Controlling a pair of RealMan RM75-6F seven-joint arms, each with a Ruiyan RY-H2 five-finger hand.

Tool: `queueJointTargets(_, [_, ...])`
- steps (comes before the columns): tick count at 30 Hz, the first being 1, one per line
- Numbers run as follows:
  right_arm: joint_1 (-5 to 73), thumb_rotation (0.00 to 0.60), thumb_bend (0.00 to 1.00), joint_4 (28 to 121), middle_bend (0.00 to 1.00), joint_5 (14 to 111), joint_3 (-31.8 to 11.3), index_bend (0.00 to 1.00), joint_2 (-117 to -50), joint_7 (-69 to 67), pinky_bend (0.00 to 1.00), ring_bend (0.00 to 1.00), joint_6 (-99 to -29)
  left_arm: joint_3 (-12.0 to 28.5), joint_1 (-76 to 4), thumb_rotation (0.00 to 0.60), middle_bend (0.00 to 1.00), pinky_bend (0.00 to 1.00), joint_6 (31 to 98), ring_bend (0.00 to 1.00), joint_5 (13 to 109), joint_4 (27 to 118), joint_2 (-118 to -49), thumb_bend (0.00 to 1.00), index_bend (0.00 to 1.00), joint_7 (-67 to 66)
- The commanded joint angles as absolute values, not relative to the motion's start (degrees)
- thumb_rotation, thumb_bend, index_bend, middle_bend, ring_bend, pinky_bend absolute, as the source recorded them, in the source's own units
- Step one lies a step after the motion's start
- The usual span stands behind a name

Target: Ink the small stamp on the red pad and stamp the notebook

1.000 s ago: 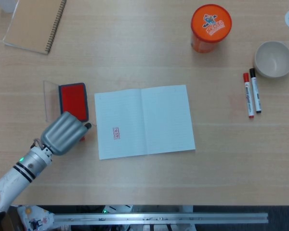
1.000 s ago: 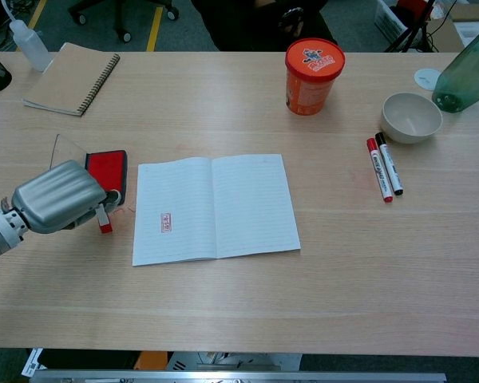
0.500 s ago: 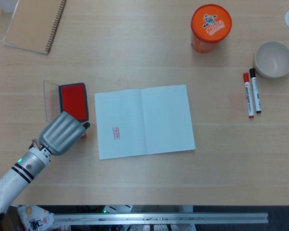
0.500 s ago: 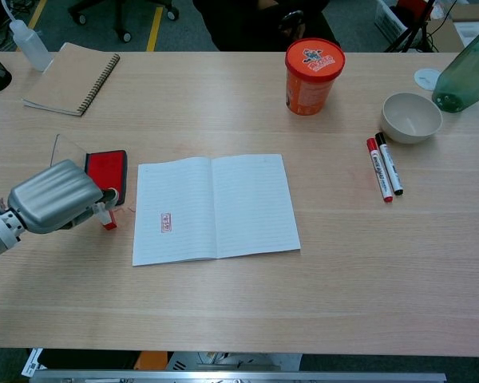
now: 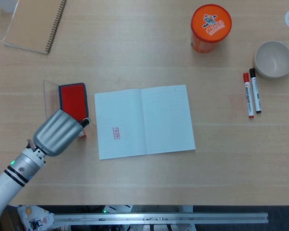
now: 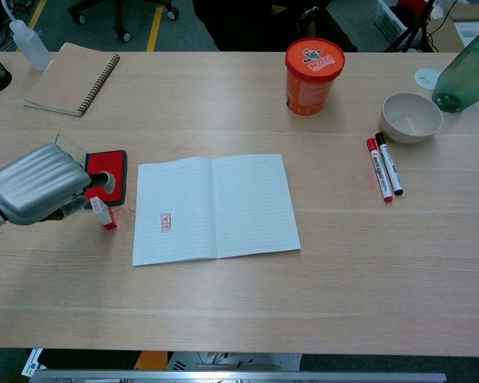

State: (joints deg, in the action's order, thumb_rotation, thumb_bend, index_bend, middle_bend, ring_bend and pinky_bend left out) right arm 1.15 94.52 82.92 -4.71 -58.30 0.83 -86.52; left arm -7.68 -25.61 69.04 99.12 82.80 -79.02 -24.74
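Chest view showed the left hand [image 6: 33,191] had drawn back, fingers loosened off the small stamp [image 6: 103,213], notebook [image 6: 214,207] already stamped.

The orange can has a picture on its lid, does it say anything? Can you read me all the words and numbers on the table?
Orange can: a cartoon picture and letters on the lid, too blurred to read.
Notebook: a small red stamp mark on the left page, characters too small to read.
Red marker and black marker: printing on the barrels, too small to read.
Nothing here can be read plainly.
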Motion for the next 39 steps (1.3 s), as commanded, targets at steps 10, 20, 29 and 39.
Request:
queueJointTargets(10, [3.42,0.600,0.20,94.45,0.32,80.74,-5.17,0.19,-57.84,0.95,0.35,0.28,-81.58,-1.29,-20.99,0.600,0.85,0.81,79.48,0.80,92.71,94.48,-70.47,0.39,0.37,-21.12])
queueJointTargets(20, [4.87,0.600,0.20,93.69,0.32,81.81,-5.42,0.19,-58.74,1.17,0.35,0.29,-80.86,3.17,-15.57,0.600,0.63,0.75,83.83,0.58,81.29,95.96,-67.77,0.39,0.34,-17.18])
queueJointTargets(29, [5.14,0.600,0.20,94.54,0.32,83.60,-4.99,0.19,-58.85,1.92,0.35,0.29,-81.74,2.95,-10.38,0.600,0.59,0.67,87.49,0.52,77.66,94.90,-67.44,0.38,0.32,-15.04])
queueJointTargets(39, [4.83,0.600,0.20,94.69,0.32,83.92,-4.47,0.19,-58.81,2.03,0.35,0.29,-82.20,1.99,-7.37,0.600,0.58,0.65,89.18,0.52,78.60,94.30,-67.16,0.38,0.32,-14.49])
